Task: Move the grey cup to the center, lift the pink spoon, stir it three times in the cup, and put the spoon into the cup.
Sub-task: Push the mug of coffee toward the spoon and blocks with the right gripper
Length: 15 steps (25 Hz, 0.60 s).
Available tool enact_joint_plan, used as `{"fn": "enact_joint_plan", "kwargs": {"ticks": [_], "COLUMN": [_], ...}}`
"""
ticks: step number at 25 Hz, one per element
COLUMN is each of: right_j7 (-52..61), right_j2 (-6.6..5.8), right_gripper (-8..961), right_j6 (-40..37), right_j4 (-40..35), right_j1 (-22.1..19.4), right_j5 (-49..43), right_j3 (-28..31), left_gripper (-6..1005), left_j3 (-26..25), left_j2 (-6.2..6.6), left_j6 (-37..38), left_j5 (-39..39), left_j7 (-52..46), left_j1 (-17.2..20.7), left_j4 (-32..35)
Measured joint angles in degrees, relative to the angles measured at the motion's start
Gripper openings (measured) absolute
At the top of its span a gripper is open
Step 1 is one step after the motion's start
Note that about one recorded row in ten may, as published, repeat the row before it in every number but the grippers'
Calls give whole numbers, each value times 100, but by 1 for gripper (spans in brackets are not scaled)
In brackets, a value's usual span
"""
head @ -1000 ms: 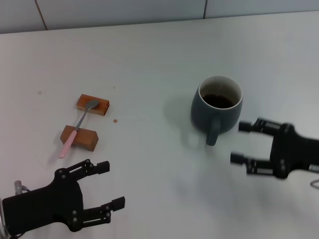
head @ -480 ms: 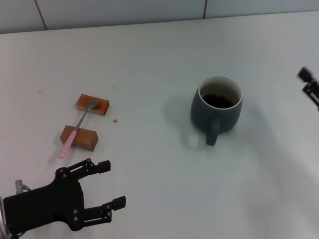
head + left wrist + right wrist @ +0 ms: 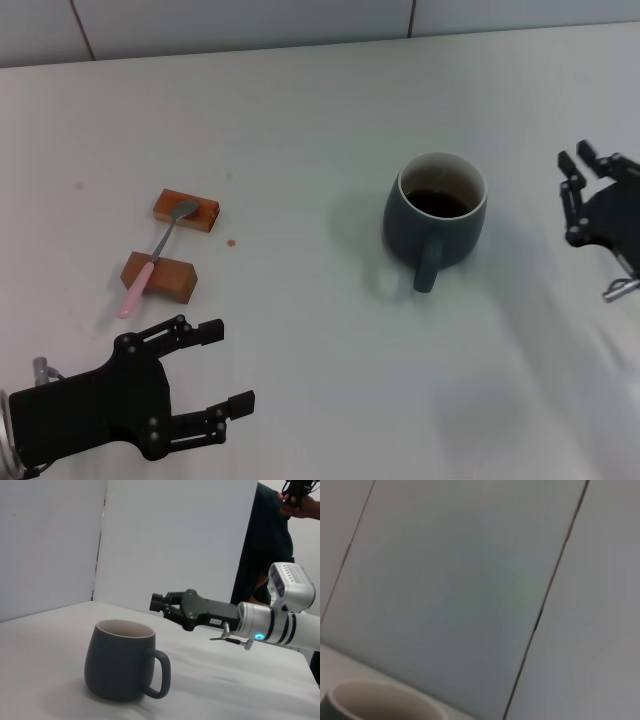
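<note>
Cup [image 3: 436, 215]: upright on the white table [image 3: 300, 130], slightly right of mid-table, handle at 6 o'clock, dark liquid inside; nothing touches it.

Spoon [image 3: 155, 258]: well apart from the cup at its 9 o'clock, bridging two wooden blocks [image 3: 187, 210], metal bowl on the far block, pink handle across the near block with its end overhanging toward 7 o'clock.

Left gripper [image 3: 215, 368]: near table edge at 6 o'clock of the spoon, fingers spread, holding nothing.

Right gripper [image 3: 580, 165]: raised at 3 o'clock of the cup, clear of it, fingers partly closed, empty; the left wrist view shows it above and behind the cup.
</note>
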Motion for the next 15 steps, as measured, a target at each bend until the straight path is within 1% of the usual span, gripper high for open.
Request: {"fn": "enact_joint_plan", "kwargs": {"ticks": [3,6,8,11,13,15], "right_j7": [-109,-260,-641,-787,-1000,-1036], "right_j2": [0,0,0,0,1,0], "right_gripper": [244,180,137,5,5,4], "right_j6": [230,285,469,591,696,701], "right_j4": [111,210,444,572,764,802], "right_j1": [125,178,322,406,519,544], "right_j5": [-44,-56,-67,-67,-68,-68], "right_j3": [-23,-27,-34,-34,-33,-33], "left_gripper": [842,842,842,842,842,842], "left_j3": [-1,-1,0,0,0,0], "left_j2": [-3,-7,-9,-5,-5,-3], "left_j6": [0,0,0,0,1,8], "left_j5": [0,0,0,0,0,0], "left_j7": [1,2,-6,-16,-22,-27], "left_j1": [1,2,3,3,3,3], "left_j4": [-14,-15,-6,6,11,16]}}
